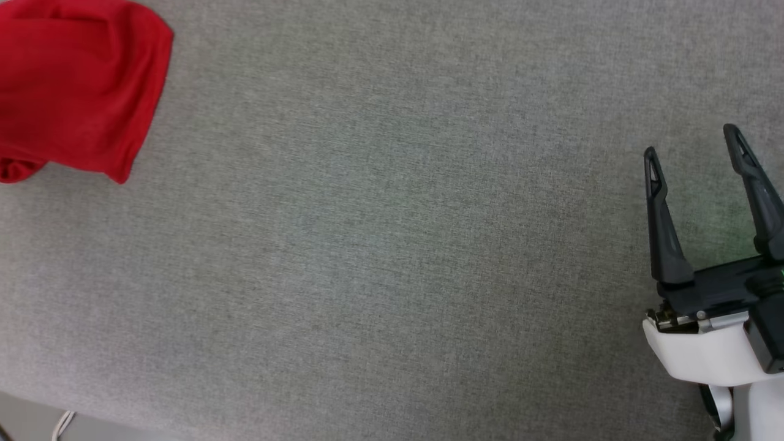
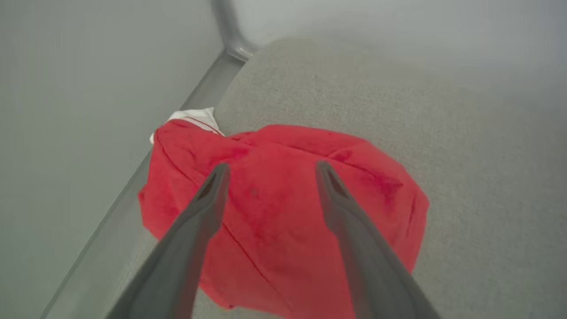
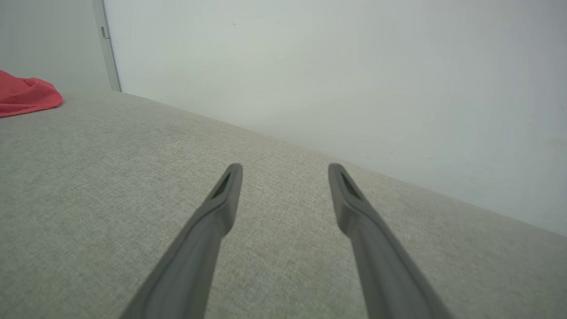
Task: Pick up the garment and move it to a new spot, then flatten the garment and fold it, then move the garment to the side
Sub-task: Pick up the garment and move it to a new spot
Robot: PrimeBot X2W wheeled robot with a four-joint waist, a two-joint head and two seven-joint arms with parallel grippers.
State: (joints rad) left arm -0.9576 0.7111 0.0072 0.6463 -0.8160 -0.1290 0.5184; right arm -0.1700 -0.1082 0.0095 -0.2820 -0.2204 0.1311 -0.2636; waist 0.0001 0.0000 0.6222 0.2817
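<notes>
Red soft-fabric garment (image 1: 73,92) lying bunched at upper left of grey cloth-covered table (image 1: 392,245). Left gripper (image 2: 271,166) hovering over it, spread wide, empty; right gripper (image 1: 689,139) also spread wide and empty, but away from it. Pick-up, flattening and folding seemingly all pending.

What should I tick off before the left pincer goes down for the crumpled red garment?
1. Left pincer open: ok, fingers spread wide.
2. Left pincer aimed at the garment: ok, the red cloth lies beyond both fingers.
3. Height above the cloth: cannot tell.
4. Garment flat: not ok, bunched near the edge of the grey surface.
5. Right pincer open and away from the garment: ok.
</notes>
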